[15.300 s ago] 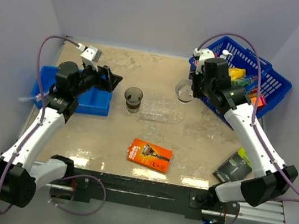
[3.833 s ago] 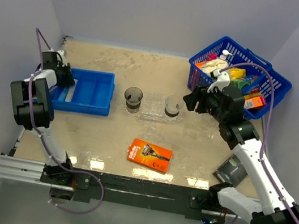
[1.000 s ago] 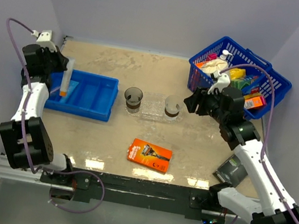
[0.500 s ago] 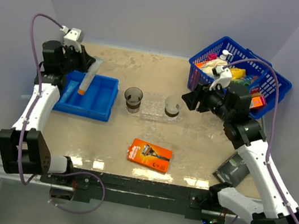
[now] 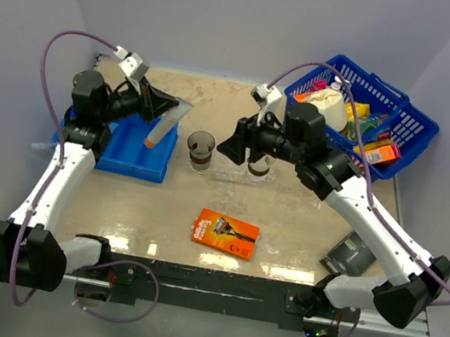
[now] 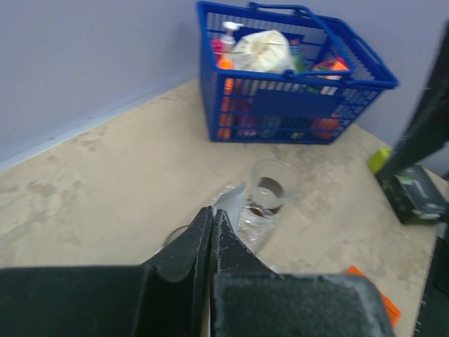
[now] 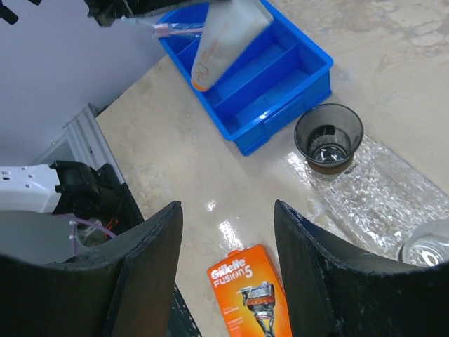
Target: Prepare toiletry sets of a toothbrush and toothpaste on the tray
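The left tool (image 5: pixel 164 107) pinches a toothpaste tube (image 5: pixel 161 127), tilted above the blue bin (image 5: pixel 128 152) left of the tray (image 5: pixel 234 168). The right tool (image 5: pixel 227 145), fingers spread, hovers over the tray on the surface (image 5: pixel 302 225).

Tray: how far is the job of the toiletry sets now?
Done: a dark cup and a clear cup stand on the tray, both apparently empty. In hand: the left gripper holds a white, orange-tipped tube over the blue bin; the right gripper is open. Left: every set.
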Available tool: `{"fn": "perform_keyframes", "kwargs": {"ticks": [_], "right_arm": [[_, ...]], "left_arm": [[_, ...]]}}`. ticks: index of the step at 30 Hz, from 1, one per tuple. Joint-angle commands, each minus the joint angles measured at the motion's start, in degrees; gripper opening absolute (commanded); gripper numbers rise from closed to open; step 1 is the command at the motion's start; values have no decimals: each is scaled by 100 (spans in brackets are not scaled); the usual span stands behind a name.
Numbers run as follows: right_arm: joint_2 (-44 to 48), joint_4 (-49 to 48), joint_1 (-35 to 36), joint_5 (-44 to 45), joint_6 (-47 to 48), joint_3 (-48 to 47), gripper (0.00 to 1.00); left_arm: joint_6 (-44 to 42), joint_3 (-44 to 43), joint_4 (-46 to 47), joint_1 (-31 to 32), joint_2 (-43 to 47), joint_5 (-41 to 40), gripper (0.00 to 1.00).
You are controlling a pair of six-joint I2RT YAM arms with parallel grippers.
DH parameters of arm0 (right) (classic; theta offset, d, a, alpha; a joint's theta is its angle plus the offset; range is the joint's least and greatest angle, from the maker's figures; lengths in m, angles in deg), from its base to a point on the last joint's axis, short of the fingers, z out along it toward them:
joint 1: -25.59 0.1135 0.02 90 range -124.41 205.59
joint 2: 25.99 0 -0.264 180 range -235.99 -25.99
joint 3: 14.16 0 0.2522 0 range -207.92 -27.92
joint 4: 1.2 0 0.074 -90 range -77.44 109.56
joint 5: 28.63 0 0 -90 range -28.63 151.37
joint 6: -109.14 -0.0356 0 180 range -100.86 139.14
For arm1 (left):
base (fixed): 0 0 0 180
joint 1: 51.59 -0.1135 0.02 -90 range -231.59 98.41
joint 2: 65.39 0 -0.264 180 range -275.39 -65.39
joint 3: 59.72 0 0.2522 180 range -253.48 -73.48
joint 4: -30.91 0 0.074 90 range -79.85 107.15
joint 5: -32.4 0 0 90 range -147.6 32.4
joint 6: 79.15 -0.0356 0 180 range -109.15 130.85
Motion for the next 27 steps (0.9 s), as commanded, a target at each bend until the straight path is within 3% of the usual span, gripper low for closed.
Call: {"fn": "perform_keyframes", "kwargs": {"ticks": [1, 8, 14, 27], "right_arm": [[-297, -181, 185, -99, 35, -589, 58], [-718, 363, 168, -258, 394, -1248, 62], [-895, 671, 115, -776, 571, -1688, 62], [-1106, 681, 123, -1013, 492, -1574, 41]], "left_arm": [[211, 56, 672, 466, 150, 862, 0], [870, 258, 1497, 879, 89, 1662, 0], [906, 284, 1604, 1073, 89, 1865, 0], [1117, 381, 1920, 1179, 106, 1979, 0]]}}
